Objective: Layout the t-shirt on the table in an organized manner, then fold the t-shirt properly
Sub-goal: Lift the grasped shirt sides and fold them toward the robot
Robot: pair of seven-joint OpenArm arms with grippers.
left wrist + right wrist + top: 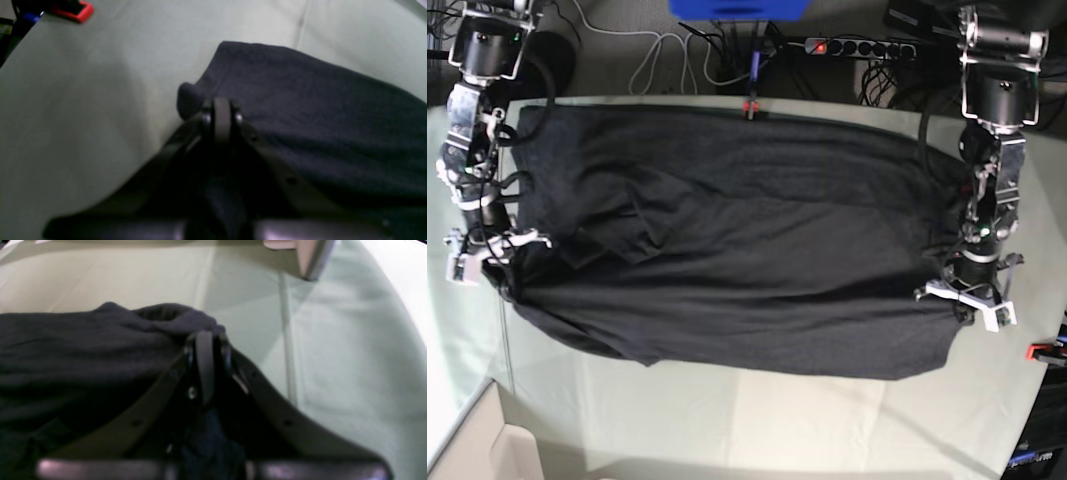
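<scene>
One t-shirt point(737, 250), charcoal-black, spread wide across middle of frame on one desk point(757, 420) draped in pale grey-green cloth; rumpled folds toward frame left. Two arms: left gripper point(967, 300) at frame right, jaws clenched on shirt edge; right gripper point(492, 255) at frame left, jaws likewise clenched on bunched fabric. Two red clamps point(750, 108) at desk edges.

The large charcoal-black fabric t-shirt point(737, 250) is lying spread wide, slightly wrinkled, across the pale grey-green cloth-draped table point(757, 420).
</scene>
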